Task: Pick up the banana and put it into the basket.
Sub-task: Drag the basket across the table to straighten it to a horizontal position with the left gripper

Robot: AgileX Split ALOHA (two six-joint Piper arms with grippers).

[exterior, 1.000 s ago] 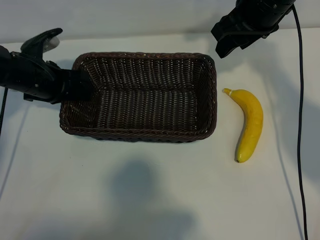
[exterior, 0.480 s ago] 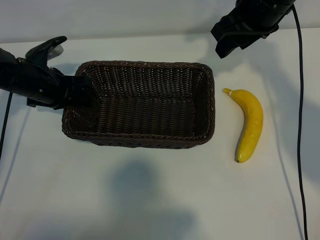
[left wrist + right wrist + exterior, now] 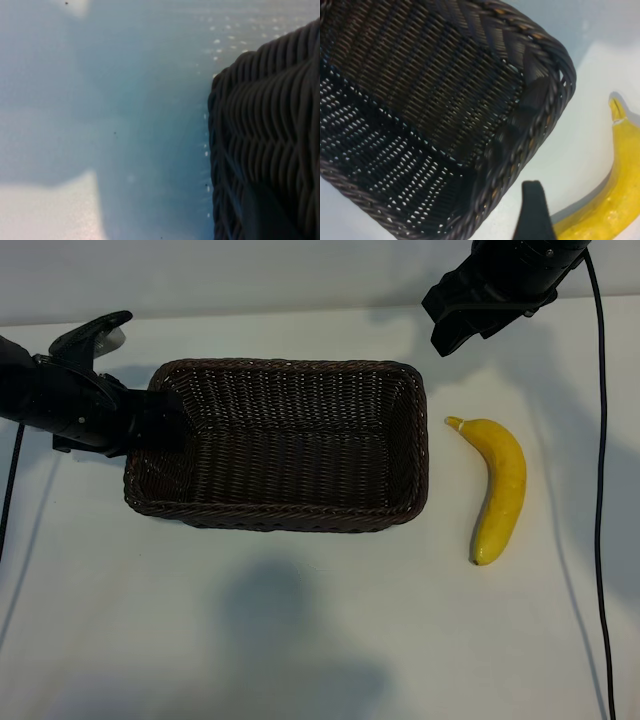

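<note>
1. At the basket's (image 3: pixel 280 445) left end, the left gripper (image 3: pixel 160 422) clamped the rim, apparently steadying it.
2. Right of the basket, the banana (image 3: pixel 497 487) lay on the table untouched; the right gripper (image 3: pixel 455 320) hung above, fingers spread, ready.

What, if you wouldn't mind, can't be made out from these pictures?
- Left gripper, exterior view: its tips merge with the dark basket wall, so the grip is unclear.
- Right gripper, exterior view: cut off by the top edge.
- Banana, right wrist view: partly cut off by the frame edge; whole only in the exterior view.
</note>
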